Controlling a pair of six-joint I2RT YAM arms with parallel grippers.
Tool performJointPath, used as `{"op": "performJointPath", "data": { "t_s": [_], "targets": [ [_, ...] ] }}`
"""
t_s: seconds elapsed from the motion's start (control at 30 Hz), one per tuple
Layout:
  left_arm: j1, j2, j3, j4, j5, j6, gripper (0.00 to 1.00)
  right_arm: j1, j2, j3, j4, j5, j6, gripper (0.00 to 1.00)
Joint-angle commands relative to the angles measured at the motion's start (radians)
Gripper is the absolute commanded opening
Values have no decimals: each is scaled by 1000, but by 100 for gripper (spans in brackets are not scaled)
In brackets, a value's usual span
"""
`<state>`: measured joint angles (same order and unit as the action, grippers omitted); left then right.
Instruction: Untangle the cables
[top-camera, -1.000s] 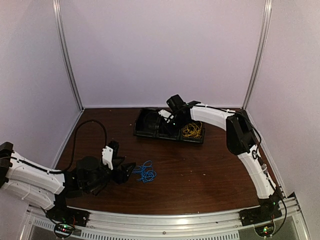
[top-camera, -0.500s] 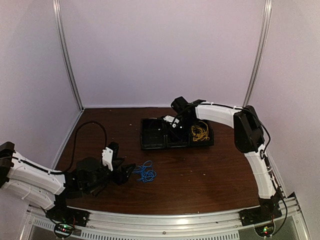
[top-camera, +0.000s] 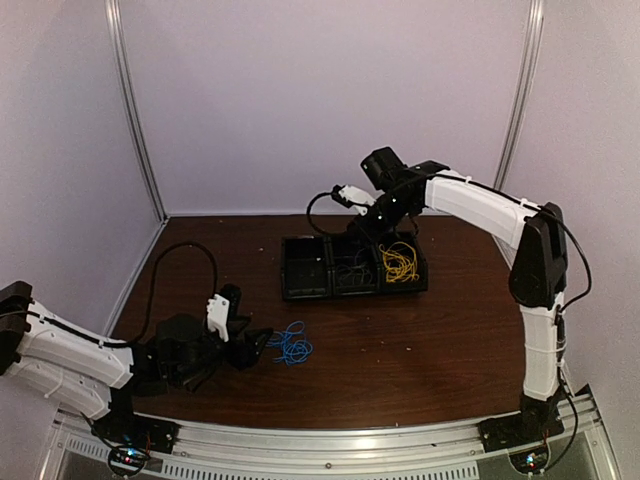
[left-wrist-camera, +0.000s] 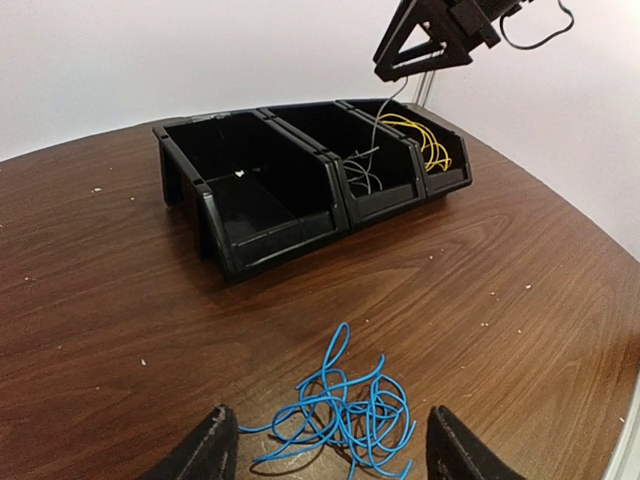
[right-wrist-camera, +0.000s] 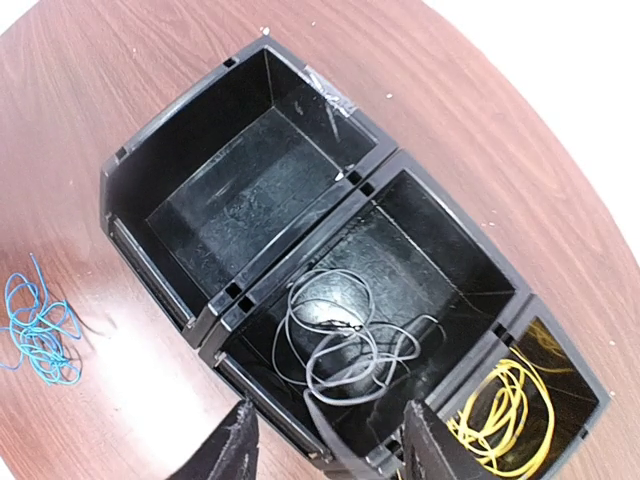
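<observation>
Yellow cable and grey cable lay in separate bins, toward the tabletop's far edge. Blue cable lay unsorted by the near edge, between the left gripper's wide, empty jaws. Right gripper hung over the bins, part-open, apparently empty.

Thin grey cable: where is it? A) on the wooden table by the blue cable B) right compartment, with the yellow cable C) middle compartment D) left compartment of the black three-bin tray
C: the right wrist view shows the thin grey cable coiled inside the middle compartment of the black plastic three-bin tray, apart from the yellow cable and the blue cable.
</observation>
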<state>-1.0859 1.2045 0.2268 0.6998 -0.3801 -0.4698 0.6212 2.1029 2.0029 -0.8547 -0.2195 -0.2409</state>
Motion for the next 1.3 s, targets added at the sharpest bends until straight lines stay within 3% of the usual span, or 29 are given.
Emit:
{"op": "performJointPath", "data": {
  "t_s": [0.0,0.3,0.63,1.27],
  "targets": [
    [-3,51,59,10,24,26,66,-4,-44,-27,-12,53,-16,51],
    [-3,73,92,-12,41,32,65,-5,-153,-72,29,90,-68,54],
    [-3,77,101,-23,33,46,66,-96,-191,-249,-66,67,-323,48],
    [-3,83,76,8,37,24,65,-126,-47,-213,-33,112,-385,41]
  ]
}}
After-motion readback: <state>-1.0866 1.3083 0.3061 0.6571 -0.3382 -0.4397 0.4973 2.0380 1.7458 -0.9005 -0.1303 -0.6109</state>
